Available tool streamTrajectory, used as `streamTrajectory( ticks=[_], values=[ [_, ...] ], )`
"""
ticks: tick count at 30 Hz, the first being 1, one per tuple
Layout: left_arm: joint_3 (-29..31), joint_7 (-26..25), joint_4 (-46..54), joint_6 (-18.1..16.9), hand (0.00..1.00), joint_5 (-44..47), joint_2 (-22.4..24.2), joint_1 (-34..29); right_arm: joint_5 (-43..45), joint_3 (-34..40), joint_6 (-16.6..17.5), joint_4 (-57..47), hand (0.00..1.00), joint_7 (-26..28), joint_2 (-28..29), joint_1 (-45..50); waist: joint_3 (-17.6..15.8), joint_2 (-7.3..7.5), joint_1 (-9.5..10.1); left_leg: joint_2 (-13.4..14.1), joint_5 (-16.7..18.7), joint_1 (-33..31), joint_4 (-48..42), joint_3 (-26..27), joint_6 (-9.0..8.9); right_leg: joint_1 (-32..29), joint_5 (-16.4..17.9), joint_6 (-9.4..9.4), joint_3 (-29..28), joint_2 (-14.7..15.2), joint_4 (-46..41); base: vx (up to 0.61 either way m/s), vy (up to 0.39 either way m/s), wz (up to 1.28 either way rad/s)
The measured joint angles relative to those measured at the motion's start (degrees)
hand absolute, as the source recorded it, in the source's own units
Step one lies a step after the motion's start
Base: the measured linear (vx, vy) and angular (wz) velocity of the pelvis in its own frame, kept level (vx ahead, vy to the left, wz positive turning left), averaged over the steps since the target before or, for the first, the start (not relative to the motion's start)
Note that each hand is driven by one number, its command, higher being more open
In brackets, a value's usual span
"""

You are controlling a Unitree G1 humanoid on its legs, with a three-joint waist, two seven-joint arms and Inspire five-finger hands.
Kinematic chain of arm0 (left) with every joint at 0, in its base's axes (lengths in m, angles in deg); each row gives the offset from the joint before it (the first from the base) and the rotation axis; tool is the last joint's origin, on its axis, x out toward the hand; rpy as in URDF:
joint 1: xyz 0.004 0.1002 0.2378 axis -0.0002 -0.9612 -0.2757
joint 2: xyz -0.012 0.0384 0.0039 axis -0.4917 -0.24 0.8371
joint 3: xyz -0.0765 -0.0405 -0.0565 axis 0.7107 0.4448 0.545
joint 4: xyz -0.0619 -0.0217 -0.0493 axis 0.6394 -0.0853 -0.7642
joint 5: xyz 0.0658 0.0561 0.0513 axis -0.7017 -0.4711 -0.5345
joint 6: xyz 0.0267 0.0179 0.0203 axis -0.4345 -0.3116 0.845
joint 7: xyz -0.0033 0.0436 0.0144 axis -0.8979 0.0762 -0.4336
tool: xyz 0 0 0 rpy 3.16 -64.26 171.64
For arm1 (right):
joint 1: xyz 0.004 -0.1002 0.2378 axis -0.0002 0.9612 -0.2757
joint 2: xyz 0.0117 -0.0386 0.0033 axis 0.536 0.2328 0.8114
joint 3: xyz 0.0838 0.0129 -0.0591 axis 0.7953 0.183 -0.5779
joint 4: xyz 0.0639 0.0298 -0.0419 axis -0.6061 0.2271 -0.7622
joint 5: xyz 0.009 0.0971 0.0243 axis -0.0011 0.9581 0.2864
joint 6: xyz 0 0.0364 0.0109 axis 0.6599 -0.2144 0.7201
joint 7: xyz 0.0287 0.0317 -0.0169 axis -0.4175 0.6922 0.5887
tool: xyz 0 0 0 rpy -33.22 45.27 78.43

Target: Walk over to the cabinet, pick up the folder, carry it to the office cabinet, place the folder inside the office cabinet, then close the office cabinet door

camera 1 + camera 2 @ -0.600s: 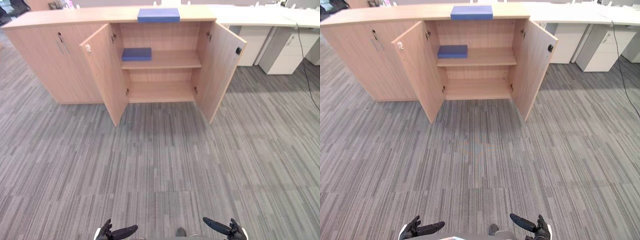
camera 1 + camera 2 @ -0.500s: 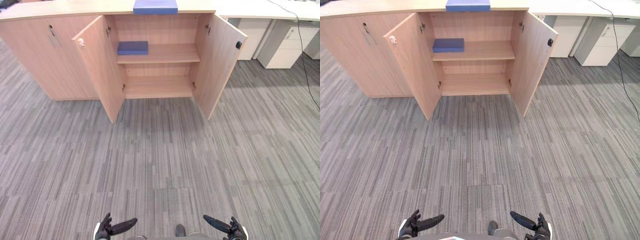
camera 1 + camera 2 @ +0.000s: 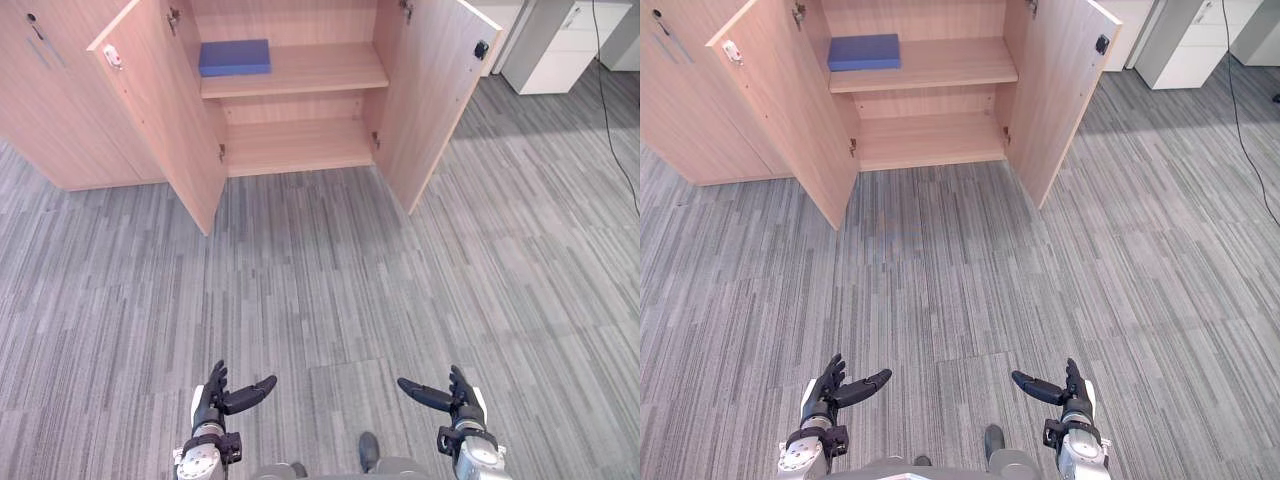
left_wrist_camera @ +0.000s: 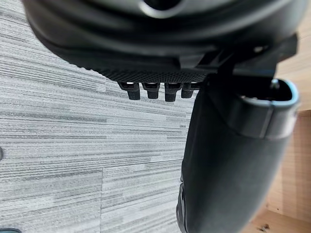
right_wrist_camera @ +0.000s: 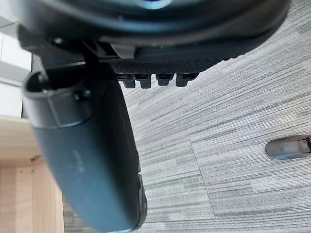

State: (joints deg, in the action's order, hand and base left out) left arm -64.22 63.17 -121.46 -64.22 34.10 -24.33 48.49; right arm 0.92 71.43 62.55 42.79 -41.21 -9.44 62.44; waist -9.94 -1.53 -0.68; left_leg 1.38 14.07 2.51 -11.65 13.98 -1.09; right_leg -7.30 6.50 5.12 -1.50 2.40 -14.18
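While both doors of the office cabinet (image 3: 300, 145) stand wide open, the left eye view shows the blue folder (image 3: 235, 57) lying flat on the upper shelf (image 3: 320, 72), at the left end of it. The lower shelf (image 3: 296, 150) is bare wood. The left door (image 3: 160, 110) and the right door (image 3: 425, 95) swing out over the grey striped carpet (image 3: 320, 290). A white drawer unit (image 3: 560, 40) stands on the floor to the right of the cabinet. Low in this view, well apart from the cabinet, the left hand (image 3: 215, 400) and the right hand (image 3: 455, 400) hang over the carpet. The fingers of each are straight and each thumb points inward, toward the other hand. Neither hand holds anything.

The right eye view gives the same scene: the folder on the upper shelf, both hands spread and empty above the carpet.

In the left wrist view, the left hand's thumb (image 4: 228, 160) stands away from its fingers (image 4: 146, 91), with only carpet past them and a strip of cabinet wood at the edge.

In the right wrist view, the right hand's thumb (image 5: 87, 145) is likewise apart from the fingers (image 5: 146, 81), and nothing is between them.
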Motion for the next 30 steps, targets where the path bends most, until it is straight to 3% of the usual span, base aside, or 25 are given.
streamTrajectory(
  ticks=[3,4,6,9,10,11,12,13,14,15,16,17,18,20,21,22,24,25,26,27,28,30],
  values=[
    [-0.5,-0.1,1.0,0.0,1.00,0.0,-0.1,0.5,0.0,-0.1,-0.3,-1.2,1.00,0.0,-0.1,0.0,-1.8,-0.51,-0.41,-1.0,2.9,2.4,1.0,-1.8,1.78,-9.6,4.5,0.36,4.0,2.1,-22.1,0.04,0.074,0.24],
    [-1.5,-0.3,1.0,0.0,1.00,0.1,-1.0,0.9,0.1,-0.7,-0.4,-1.6,1.00,0.0,0.1,0.9,-2.5,0.17,-0.69,-1.8,4.0,4.0,1.6,-3.0,2.57,-12.3,7.0,0.01,6.5,3.6,-27.3,0.14,0.040,0.38],
    [-2.5,-1.3,0.9,0.1,1.00,0.1,-1.6,0.7,0.1,-1.6,-0.6,-1.7,1.00,-0.1,-0.1,1.4,-3.4,-0.42,-0.83,-1.7,5.2,5.7,2.2,-4.2,3.06,-15.3,8.3,-0.87,10.0,4.2,-25.4,0.22,-0.002,0.41],
    [-3.0,-1.5,0.9,0.1,1.00,0.1,-1.7,2.4,0.6,-2.4,-0.7,-2.6,1.00,-0.2,-0.9,0.9,-5.8,-2.22,-3.22,1.8,5.5,8.2,5.3,-8.0,2.49,-19.5,3.1,-2.16,16.2,2.3,-10.0,0.29,-0.089,0.66],
    [-3.1,-1.5,0.9,0.1,1.00,0.0,-1.8,2.8,0.5,-2.5,-0.6,-3.1,1.00,-0.5,-1.1,0.6,-5.9,-2.30,-3.73,2.8,5.6,8.8,6.2,-8.8,1.25,-20.5,-0.8,-2.45,17.2,1.8,-4.4,0.46,-0.150,0.64],
    [-3.9,-1.6,0.6,0.1,1.00,0.0,-2.2,3.2,0.4,-2.7,-0.6,-3.8,1.00,-0.7,-1.3,1.1,-6.0,-1.83,-3.90,3.6,6.2,10.3,6.6,-9.3,-0.84,-20.7,-7.4,-2.97,17.2,1.5,-0.2,0.54,-0.191,0.71],
    [-4.6,-1.5,0.0,0.1,1.00,0.0,-2.1,3.1,0.4,-2.7,-0.6,-3.7,1.00,-0.7,-1.6,1.3,-6.0,-2.26,-4.17,5.2,6.8,11.8,6.2,-10.0,-2.53,-20.4,-13.4,-6.46,17.4,1.0,-2.3,0.57,-0.213,0.44],
    [-4.8,-1.4,-0.7,0.1,1.00,0.0,-1.9,3.6,0.4,-2.6,-0.7,-3.7,1.00,-0.7,-1.7,0.4,-6.2,-3.15,-3.92,6.5,6.3,11.7,5.2,-9.9,-3.78,-21.1,-11.5,-7.17,17.9,0.5,-5.6,0.59,-0.238,0.28],
    [-5.3,-1.1,-1.7,0.3,1.00,-0.1,-1.7,4.4,0.4,-2.6,-0.7,-4.1,1.00,-0.7,-1.4,-0.1,-6.2,-2.91,-4.13,6.8,3.9,10.6,1.1,-10.0,-7.81,-21.4,-7.2,-7.65,18.4,0.9,-9.9,0.72,-0.320,0.13],
    [-5.3,-1.1,-1.8,0.3,1.00,-0.1,-0.6,4.0,0.3,-2.7,-0.6,-4.5,1.00,-0.5,-1.4,-0.1,-6.2,-2.88,-4.30,7.3,0.6,8.9,-6.6,-9.7,-8.74,-18.9,-3.8,-7.76,18.6,0.9,-11.6,0.73,-0.327,0.21],
    [-5.3,-1.0,-2.1,0.3,1.00,-0.1,-0.2,3.9,0.2,-2.9,-0.6,-4.5,1.00,-0.4,-1.4,0.0,-6.3,-2.86,-4.39,7.7,-2.1,7.4,-12.1,-9.3,-8.70,-16.8,-2.4,-7.74,18.7,0.6,-11.3,0.75,-0.346,0.08],
    [-5.2,-0.8,-2.8,0.3,1.00,-0.1,0.4,3.4,0.1,-4.4,-0.6,-4.5,1.00,-0.4,-1.7,0.1,-6.5,-2.61,-4.17,9.3,-8.7,2.7,-26.3,-8.3,-8.48,-11.3,-1.0,-8.07,18.1,-0.4,-8.0,0.62,-0.235,-0.15],
    [-5.0,-0.7,-2.8,-0.1,1.00,-0.1,0.4,2.8,0.1,-5.5,-0.6,-4.7,1.00,-0.3,-1.2,0.1,-6.8,-2.54,-3.35,11.6,-5.8,-3.0,-40.2,-7.4,-6.50,-5.4,-0.5,-8.79,17.3,-2.4,-3.8,0.60,-0.211,-0.29],
    [-4.4,-0.6,-2.7,-0.1,1.00,0.0,0.3,2.9,0.2,-5.5,-0.5,-5.8,1.00,-0.5,0.1,0.2,-7.6,-1.18,-1.47,13.3,-1.0,-10.8,-49.4,-4.6,-4.22,2.5,0.5,-9.38,15.7,-3.6,1.9,0.53,-0.131,-0.37],
    [-4.6,-0.5,-2.6,-0.1,1.00,0.0,0.3,2.8,0.5,-5.5,-0.3,-6.1,1.00,-0.5,0.4,0.0,-8.0,-0.33,-0.91,13.0,0.8,-15.9,-47.1,-2.2,-2.29,6.8,0.8,-9.43,15.0,-3.6,5.3,0.50,-0.097,-0.29],
    [-4.7,-0.2,-2.6,-0.1,1.00,0.0,0.3,2.8,0.5,-5.5,-0.2,-6.1,1.00,-0.5,0.4,-0.2,-7.9,0.02,-0.51,12.4,1.5,-18.0,-44.0,-1.2,-1.84,8.5,0.9,-9.14,14.3,-3.5,6.6,0.63,-0.044,-0.40],
    [-4.7,0.2,-1.8,-0.1,1.00,-0.1,0.3,2.5,0.6,-5.5,-0.2,-6.0,1.00,-0.6,0.0,-1.3,-8.2,0.66,0.98,9.0,1.6,-23.4,-29.2,-1.4,-1.63,12.3,1.5,-7.84,11.6,-2.8,9.6,0.60,0.034,-0.67],
    [-4.6,0.3,-1.4,0.1,1.00,-0.1,0.3,1.7,0.5,-4.8,-0.2,-5.5,1.00,-0.7,-0.1,-2.1,-8.2,0.66,1.77,5.7,-3.2,-24.9,-11.9,-5.1,-3.05,15.2,2.7,-6.13,9.4,-2.0,11.1,0.46,0.106,-0.77],
    [-4.6,0.1,-1.5,0.1,1.00,0.0,0.2,1.6,0.5,-4.3,-0.2,-5.0,1.00,-0.9,0.0,-2.2,-8.3,0.75,2.26,4.9,-8.2,-24.9,-7.4,-6.1,-2.80,16.5,3.5,-5.35,8.2,-1.6,11.7,0.61,0.191,-1.09],
    [-4.3,-0.1,-1.4,0.3,1.00,0.0,0.2,1.4,0.5,-4.2,-0.3,-4.1,1.00,-1.3,-0.1,-2.2,-7.7,0.95,3.31,3.7,-16.6,-23.3,-5.6,-6.5,-0.91,18.5,4.3,-4.14,5.9,-1.1,12.2,0.66,0.234,-0.67],
    [-4.1,-0.1,-1.6,0.4,1.00,0.0,-0.2,1.8,0.5,-4.3,-0.4,-3.7,1.00,-1.4,0.3,-2.4,-7.3,2.16,2.96,2.6,-16.1,-23.0,-5.8,-6.1,1.29,18.7,4.5,-3.83,5.5,0.5,12.0,0.78,0.293,-0.36],
    [-3.4,-0.2,-0.9,0.4,1.00,-0.1,-0.7,3.2,0.4,-4.1,-0.5,-3.6,1.00,-1.2,0.5,-2.2,-6.6,3.11,1.35,1.0,-11.7,-21.4,-9.2,-4.7,3.93,15.9,4.0,-2.99,3.3,3.2,1.8,0.68,0.261,0.01]
  ],
)
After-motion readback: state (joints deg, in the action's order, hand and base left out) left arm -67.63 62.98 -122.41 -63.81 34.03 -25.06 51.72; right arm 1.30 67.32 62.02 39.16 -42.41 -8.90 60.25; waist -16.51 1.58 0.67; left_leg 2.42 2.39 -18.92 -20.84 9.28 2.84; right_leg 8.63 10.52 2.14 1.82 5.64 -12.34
